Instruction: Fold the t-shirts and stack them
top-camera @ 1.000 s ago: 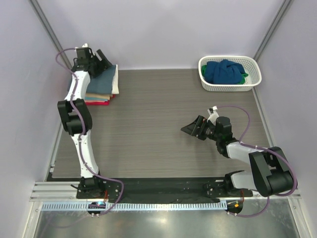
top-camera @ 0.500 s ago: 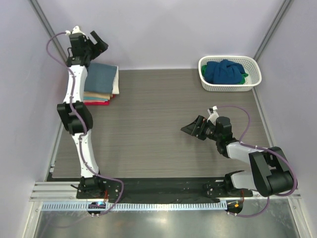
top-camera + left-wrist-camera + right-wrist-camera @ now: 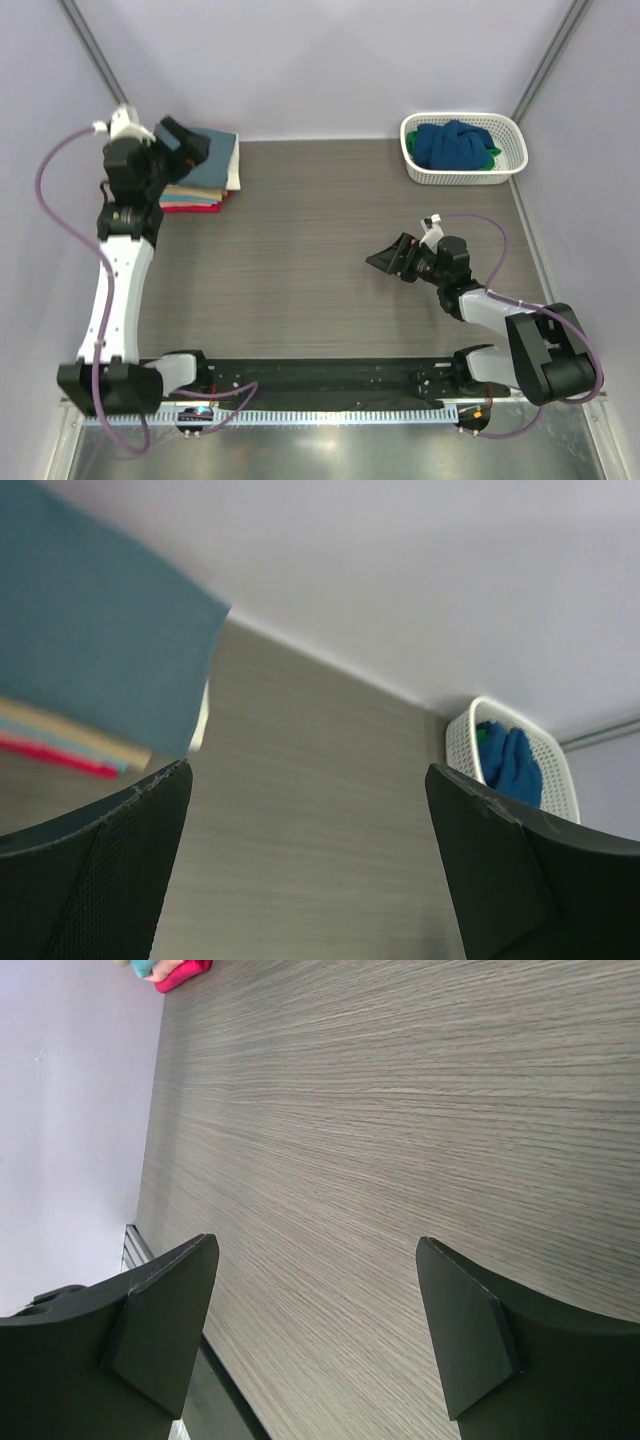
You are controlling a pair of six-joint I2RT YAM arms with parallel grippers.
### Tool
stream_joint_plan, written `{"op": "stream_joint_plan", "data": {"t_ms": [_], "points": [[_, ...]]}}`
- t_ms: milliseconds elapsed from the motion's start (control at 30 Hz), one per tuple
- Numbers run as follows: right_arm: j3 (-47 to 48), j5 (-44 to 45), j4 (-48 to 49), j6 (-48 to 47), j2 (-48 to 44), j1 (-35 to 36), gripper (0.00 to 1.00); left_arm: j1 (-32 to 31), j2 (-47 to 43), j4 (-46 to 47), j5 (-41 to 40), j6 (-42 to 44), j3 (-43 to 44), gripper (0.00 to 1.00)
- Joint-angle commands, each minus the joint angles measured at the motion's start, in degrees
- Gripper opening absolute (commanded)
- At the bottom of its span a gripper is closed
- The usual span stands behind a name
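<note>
A grey wood-grain laminate table (image 3: 300, 250) is seen across most of the top view. At its far left corner a squared stack of folded t-shirts (image 3: 210, 165) is found, with a slate grey-blue shirt (image 3: 90, 660) uppermost and cream, tan, teal and red edges showing beneath. At the far right a white plastic lattice basket (image 3: 458, 177) is placed, in which a crumpled dark blue shirt (image 3: 452, 142) is heaped over a green one (image 3: 494, 153).

These two are judged to be what is left to fold. The cloth is expected to be light, limp and non-slippery, sagging wherever it is unsupported. A raised ridge on top of the blue heap is judged the best pinch point. The green shirt may be dragged along, and the light basket may be shifted.

The left gripper (image 3: 185, 142) is moving high above the table near the stack, its jaws spread with nothing between them. The right gripper (image 3: 388, 258) is poised low over bare table, likewise spread and unloaded.
</note>
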Motion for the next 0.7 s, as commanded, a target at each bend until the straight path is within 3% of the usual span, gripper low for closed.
{"op": "stream_joint_plan", "data": {"t_ms": [0, 67, 300, 467, 667], "points": [[0.21, 0.85, 1.35, -0.01, -0.75, -0.07, 0.86, 0.24, -10.09, -2.71, -3.75, -0.71, -16.24, 1.00], [0.30, 0.85, 1.35, 0.08, -0.49, -0.16, 0.86, 0.16, -18.50, -4.29, -4.37, -1.14, -25.44, 1.00], [1.09, 1.64, -0.67, -0.18, -0.05, -0.07, 0.87, 0.16, -38.74, -11.58, -6.04, -1.24, -41.66, 1.00], [2.41, 0.77, -1.29, -0.10, 1.97, -0.16, 0.87, -0.11, -43.61, -15.37, -7.10, 0.08, -42.38, 1.00], [3.29, 5.96, -7.35, -1.50, -1.80, 0.01, 0.91, -0.20, -44.84, -17.93, -4.83, 3.25, -41.32, 1.00]]}}
